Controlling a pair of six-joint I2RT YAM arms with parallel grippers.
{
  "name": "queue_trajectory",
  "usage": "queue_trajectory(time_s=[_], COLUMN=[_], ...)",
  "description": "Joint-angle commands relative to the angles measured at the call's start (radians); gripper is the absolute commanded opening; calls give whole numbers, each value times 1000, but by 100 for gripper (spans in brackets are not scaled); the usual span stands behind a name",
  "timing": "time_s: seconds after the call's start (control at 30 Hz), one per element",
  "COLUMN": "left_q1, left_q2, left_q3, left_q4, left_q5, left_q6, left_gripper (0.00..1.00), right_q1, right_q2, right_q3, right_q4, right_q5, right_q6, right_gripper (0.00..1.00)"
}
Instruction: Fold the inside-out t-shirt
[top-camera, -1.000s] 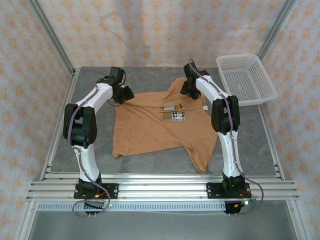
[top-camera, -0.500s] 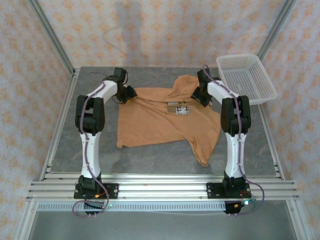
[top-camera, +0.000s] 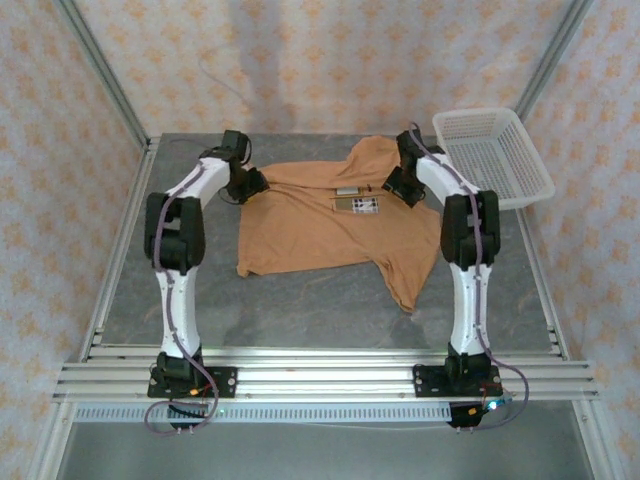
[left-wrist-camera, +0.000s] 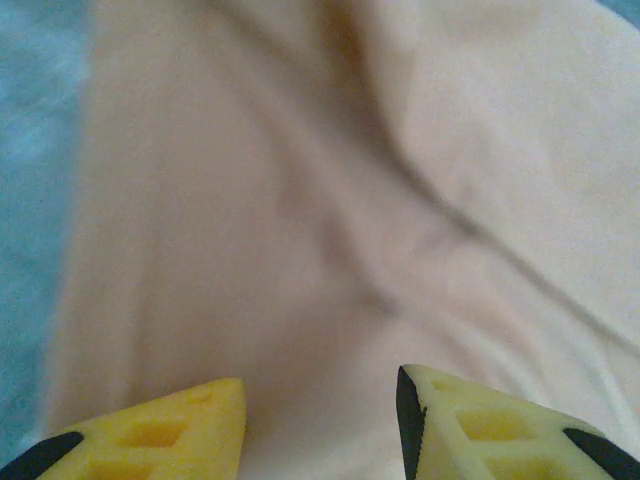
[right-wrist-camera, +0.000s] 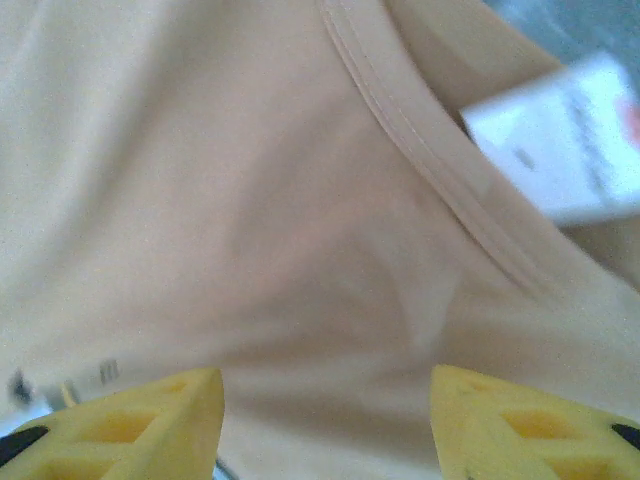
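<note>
Shirt (top-camera: 330, 225) slid toward far side of tabletop (top-camera: 300, 310), lay flatter there, between arms. Left end effector (left-wrist-camera: 320, 395) and right end effector (right-wrist-camera: 325, 385) stood open over cloth, gripping nothing. Fold itself probably not begun.

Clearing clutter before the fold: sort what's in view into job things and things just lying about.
Job: tan inside-out t-shirt; left hand and right hand, open over its far edge.
Lying about: white mesh basket, empty, far right corner.
</note>
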Motion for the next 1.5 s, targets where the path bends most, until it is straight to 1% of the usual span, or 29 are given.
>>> queue_trajectory(time_s=[0.0, 0.03, 0.13, 0.23, 0.37, 0.53, 0.6, 0.63, 0.67, 0.7, 0.77, 0.83, 0.97, 1.13, 1.23, 1.3, 1.37, 1.4, 1.47], left_q1=[-14, -14, -14, -14, -29, -50, -51, -51, -50, -49, -36, -9, 8, -3, -49, -107, -163, -193, -236], left_q2=[-240, -307, -439, -509, -524, -537, -523, -520, -525, -540, -562, -582, -610, -637, -684, -730, -773, -791, -809], left_q3=[-142, -217, -434, -600, -764, -898, -938, -949, -953, -951, -927, -905, -893, -910, -889, -854, -834, -829, -842], left_q4=[-6, 13, 91, 167, 299, 381, 416, 409, 378, 324, 202, 116, 63, 50, 17, -13, -12, -1, 54], left_q5=[-45, -27, 18, 51, 149, 144, 168, 168, 142, 93, -8, -74, -144, -179, -220, -265, -274, -270, -222], left_q6=[10, 10, -13, -40, -102, -136, -151, -144, -124, -87, -19, 23, 57, 59, 51, 34, 20, -18, -61], left_gripper=[46, 46, 44, 41, 39, 40, 39, 38, 38, 38, 38, 38, 39, 39, 39, 39, 39, 39, 39], right_q1=[14, 18, 28, 44, 71, 79, 79, 78, 75, 70, 49, 37, 36, 36, 46, 78, 120, 142, 183], right_q2=[-255, -309, -442, -536, -586, -624, -631, -636, -640, -649, -670, -692, -748, -864, -938, -983, -1010, -1024, -1036], right_q3=[-146, -218, -408, -567, -697, -853, -907, -935, -954, -981, -1034, -1079, -1124, -1152, -1119, -1083, -1057, -1052, -1067], right_q4=[-9, 8, 63, 134, 179, 252, 252, 233, 214, 195, 189, 182, 122, 54, 9, -23, -71, -91, -111], right_q5=[-5, -7, -15, -46, -63, -74, -60, -35, -7, 19, 28, 34, 88, 104, 82, 77, 83, 89, 93], right_q6=[-33, -34, -21, 0, 21, 59, 62, 60, 58, 55, 53, 47, 29, 15, -7, -26, -40, -42, -45], right_gripper=[57, 57, 57, 57, 57, 57, 57, 57, 57, 57, 57, 57, 57, 57, 57, 56, 51, 48, 38])
